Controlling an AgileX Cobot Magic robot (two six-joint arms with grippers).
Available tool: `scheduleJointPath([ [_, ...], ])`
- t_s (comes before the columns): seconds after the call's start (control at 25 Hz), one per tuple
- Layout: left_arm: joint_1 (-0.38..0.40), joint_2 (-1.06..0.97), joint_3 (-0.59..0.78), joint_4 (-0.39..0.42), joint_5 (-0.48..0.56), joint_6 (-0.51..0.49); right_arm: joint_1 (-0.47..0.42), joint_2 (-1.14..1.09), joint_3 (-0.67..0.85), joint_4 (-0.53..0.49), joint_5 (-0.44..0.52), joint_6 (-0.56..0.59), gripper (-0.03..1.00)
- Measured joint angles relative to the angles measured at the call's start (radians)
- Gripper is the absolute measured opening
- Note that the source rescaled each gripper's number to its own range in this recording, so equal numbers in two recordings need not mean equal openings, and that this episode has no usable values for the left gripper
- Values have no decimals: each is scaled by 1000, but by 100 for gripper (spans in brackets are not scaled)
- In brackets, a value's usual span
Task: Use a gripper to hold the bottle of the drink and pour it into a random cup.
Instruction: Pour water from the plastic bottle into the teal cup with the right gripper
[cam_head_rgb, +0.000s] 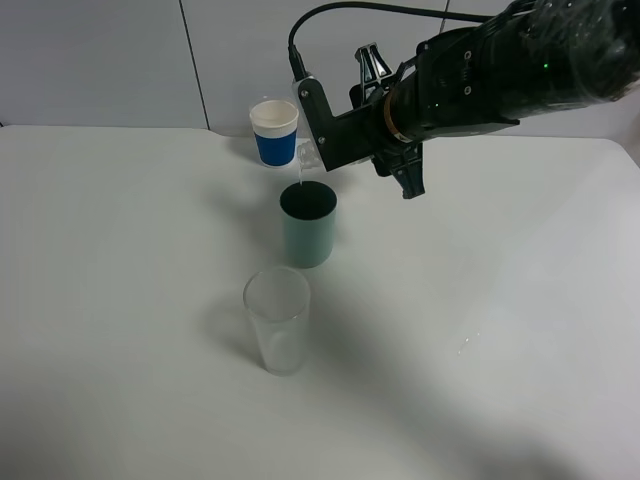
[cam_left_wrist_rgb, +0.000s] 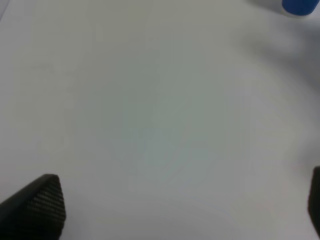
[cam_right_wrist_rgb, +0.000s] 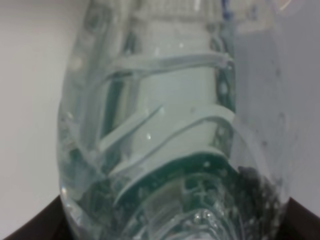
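My right gripper (cam_head_rgb: 322, 130) reaches in from the upper right and is shut on the bottle of the drink (cam_head_rgb: 308, 156), tipped with its mouth down over the teal-green cup (cam_head_rgb: 308, 236). A thin stream runs from the bottle into the cup's dark inside. In the right wrist view the clear ribbed bottle (cam_right_wrist_rgb: 160, 125) fills the frame, with the teal-green cup showing through it low down. My left gripper (cam_left_wrist_rgb: 182, 202) is open and empty over bare table; its arm does not show in the exterior high view.
A clear glass tumbler (cam_head_rgb: 277, 320) stands in front of the teal cup. A blue-and-white paper cup (cam_head_rgb: 274, 131) stands behind it near the wall; its blue side shows in the left wrist view (cam_left_wrist_rgb: 300, 6). The white table (cam_head_rgb: 120, 300) spreads on all sides.
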Motion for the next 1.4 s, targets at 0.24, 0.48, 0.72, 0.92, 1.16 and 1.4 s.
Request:
scheduleJointPath([
  [0.24,0,0,0,-1,0,0,0,0,0,0,5,0,0],
  [0.48,0,0,0,-1,0,0,0,0,0,0,19,0,0],
  [0.72,0,0,0,-1,0,0,0,0,0,0,25,-21,0],
  [0.92,0,0,0,-1,0,0,0,0,0,-4,42,-45,0],
  [1.16,0,0,0,-1,0,0,0,0,0,-8,65,-47,0],
  [1.4,0,0,0,-1,0,0,0,0,0,-8,80,-53,0],
])
